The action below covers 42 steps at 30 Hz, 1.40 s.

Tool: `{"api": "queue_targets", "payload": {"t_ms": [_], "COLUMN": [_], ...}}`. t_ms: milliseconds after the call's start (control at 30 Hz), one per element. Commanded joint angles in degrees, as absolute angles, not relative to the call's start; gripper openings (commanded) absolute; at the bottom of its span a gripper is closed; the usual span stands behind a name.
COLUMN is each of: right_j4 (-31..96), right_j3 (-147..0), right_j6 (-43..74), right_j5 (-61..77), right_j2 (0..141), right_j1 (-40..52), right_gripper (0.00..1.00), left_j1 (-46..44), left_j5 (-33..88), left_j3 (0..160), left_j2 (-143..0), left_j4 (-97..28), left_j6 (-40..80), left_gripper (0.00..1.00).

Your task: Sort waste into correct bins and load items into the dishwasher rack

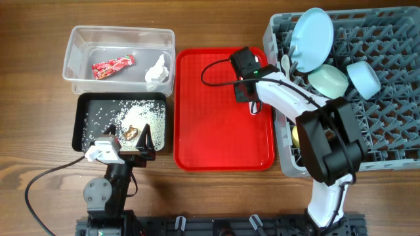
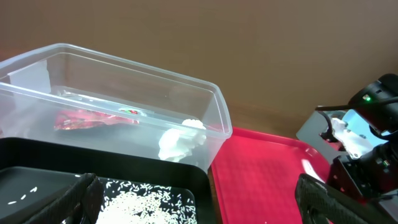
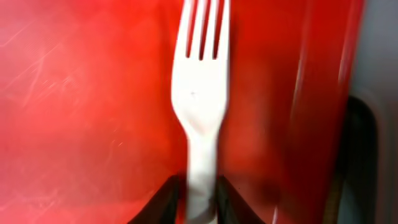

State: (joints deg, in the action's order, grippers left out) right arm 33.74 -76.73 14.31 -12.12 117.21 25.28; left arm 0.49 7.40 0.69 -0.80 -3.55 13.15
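Observation:
My right gripper (image 1: 252, 103) is shut on the handle of the white fork (image 3: 200, 93) over the right edge of the red serving tray (image 1: 210, 131); the jaws (image 3: 202, 196) pinch the handle, tines pointing away. My left gripper (image 1: 141, 140) is open and empty at the front edge of the black tray (image 1: 85, 108); its fingers (image 2: 199, 208) hang above the tray. The black tray holds rice grains (image 1: 141, 117) and brown scraps (image 1: 130, 132). The clear tub (image 1: 79, 65) holds the red wrapper (image 1: 111, 66) and white napkin (image 1: 156, 70). The grey rack (image 1: 387, 98) holds the blue plate (image 1: 312, 37), two pale bowls (image 1: 329, 80) (image 1: 363, 77) and a white spoon (image 1: 287, 63).
A yellow cup (image 1: 295, 134) shows partly behind my right arm at the rack's left side. The red serving tray lies between the bins and the rack. My right arm (image 1: 328, 137) crosses the rack's left edge. The tub's tall wall (image 2: 186, 99) stands behind the black tray.

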Motion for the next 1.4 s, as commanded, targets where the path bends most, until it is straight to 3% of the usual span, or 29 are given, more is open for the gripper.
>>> {"api": "queue_targets", "payload": {"t_ms": [0, 200, 367, 567, 667, 700, 733, 933, 1000, 1033, 1133, 1367], "right_j4": [36.3, 34.7, 33.6, 31.7, 30.6, 30.5, 30.4, 34.1, 35.6, 36.0, 39.0, 50.9], "right_j3": [-75.3, -75.3, -75.3, -75.3, -75.3, -75.3, -75.3, -76.3, -76.3, -76.3, -76.3, -76.3], "right_j6": [10.7, 10.6, 7.3, 1.5, -0.4, -0.4, -0.4, 0.4, 0.4, 0.4, 7.3, 2.7], "right_j5": [0.6, 0.5, -10.4, -10.0, -7.7, -8.2, -9.3, -0.2, 5.8, 9.1, 19.4, 13.1], "right_j2": [117.8, 107.1, 93.2, 95.7, 98.3, 98.7, 98.6, 82.8, 75.3, 71.6, 59.4, 46.3], "right_j1": [25.3, 24.8, 19.7, 10.9, 10.1, 10.1, 10.1, 12.4, 14.1, 14.8, 15.6, 15.5], "right_gripper": [0.04, 0.04, 0.04, 0.05, 0.17, 0.39, 0.47, 0.58, 0.68, 1.00, 1.00, 1.00], "left_j1": [0.9, 0.9, 0.9, 0.9, 0.9, 0.9, 0.9, 0.9, 0.9, 0.9, 0.9, 0.9], "left_j5": [7.7, 7.7, 7.7, 7.7, 7.7, 7.7, 7.7, 7.7, 7.7, 7.7, 7.7, 7.7], "left_j3": [0.3, 0.3, 0.3, 0.3, 0.3, 0.3, 0.3, 0.3, 0.3, 0.3, 0.3, 0.3], "left_j2": [-0.4, -0.4, -0.4, -0.4, -0.4, -0.4, -0.4, -0.4, -0.4, -0.4, -0.4, -0.4], "left_j4": [-3.6, -3.6, -3.6, -3.6, -3.6, -3.6, -3.6, -3.6, -3.6, -3.6, -3.6, -3.6], "left_j6": [12.4, 12.4, 12.4, 12.4, 12.4, 12.4, 12.4, 12.4, 12.4, 12.4, 12.4, 12.4], "left_gripper": [1.00, 1.00, 1.00, 1.00, 1.00, 1.00, 1.00, 1.00, 1.00, 1.00, 1.00, 1.00]}}
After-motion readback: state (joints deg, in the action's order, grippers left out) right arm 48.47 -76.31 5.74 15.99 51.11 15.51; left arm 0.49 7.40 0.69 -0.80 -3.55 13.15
